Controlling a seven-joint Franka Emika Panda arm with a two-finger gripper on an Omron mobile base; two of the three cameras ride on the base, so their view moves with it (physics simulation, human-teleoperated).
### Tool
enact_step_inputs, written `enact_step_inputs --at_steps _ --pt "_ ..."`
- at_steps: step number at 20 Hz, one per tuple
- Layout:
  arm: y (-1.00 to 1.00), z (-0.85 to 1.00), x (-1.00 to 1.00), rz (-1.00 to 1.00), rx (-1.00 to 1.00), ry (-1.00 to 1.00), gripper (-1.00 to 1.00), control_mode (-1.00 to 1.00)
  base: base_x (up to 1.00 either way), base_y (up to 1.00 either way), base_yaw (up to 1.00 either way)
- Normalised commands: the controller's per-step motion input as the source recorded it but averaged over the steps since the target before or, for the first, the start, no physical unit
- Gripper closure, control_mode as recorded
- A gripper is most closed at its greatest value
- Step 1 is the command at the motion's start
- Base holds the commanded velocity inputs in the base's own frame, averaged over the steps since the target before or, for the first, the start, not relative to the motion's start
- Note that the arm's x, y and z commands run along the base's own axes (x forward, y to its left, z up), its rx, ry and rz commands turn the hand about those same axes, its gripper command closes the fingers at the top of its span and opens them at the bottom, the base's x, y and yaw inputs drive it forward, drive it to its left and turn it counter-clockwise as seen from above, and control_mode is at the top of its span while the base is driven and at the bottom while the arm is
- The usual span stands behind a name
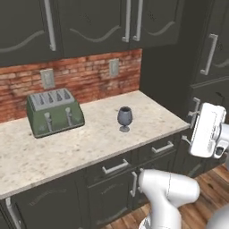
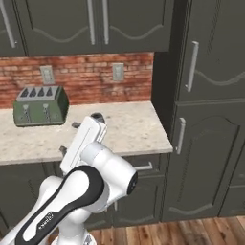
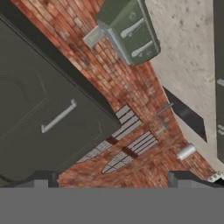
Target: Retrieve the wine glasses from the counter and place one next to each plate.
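Hand view: claw (image 3: 113, 180) spread wide, tips apart with nothing between, aimed at the brick wall (image 3: 140, 92) behind the toaster (image 3: 129, 28) rather than down at the bench.

Left base view: hand well right of the toaster and raised above bench (image 1: 89, 147) height. Glass (image 1: 125, 118) upright on the bench, right of the toaster and nearer the front edge, well apart from it and untouched.

Step in hand, at a guess: reaching for that glass.

- Swing back toward the toaster and tip the wrist down until the glass sits centred between the tips.
- Come in from the side away from the toaster, level, with the tips either side of the bowl or just under it at the stem.
- Close gently; likely light and top-heavy on a small foot, so easily knocked over by one tip arriving first.
- Lift straight up before travelling.
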Motion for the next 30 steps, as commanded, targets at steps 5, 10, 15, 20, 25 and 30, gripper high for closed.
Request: enact_step_inputs --at_steps 5,10,15,20,25,30 --pt "0.0 0.0 0.0 0.0 0.0 0.0 -1.0 1.0 0.69 -0.17 0.17" --pt "0.0 0.0 0.0 0.0 0.0 0.0 -1.0 1.0 0.27 0.05 0.17" --pt "0.0 0.0 0.0 0.0 0.0 0.0 -1.0 1.0 0.17 0.0 0.21" --pt "0.0 0.0 0.0 0.0 0.0 0.0 -1.0 1.0 0.01 -0.1 0.32" --pt "0.0 0.0 0.0 0.0 0.0 0.0 -1.0 1.0 0.04 -0.17 0.24" --pt "0.0 0.0 0.0 0.0 0.0 0.0 -1.0 1.0 0.16 -0.13 0.06"
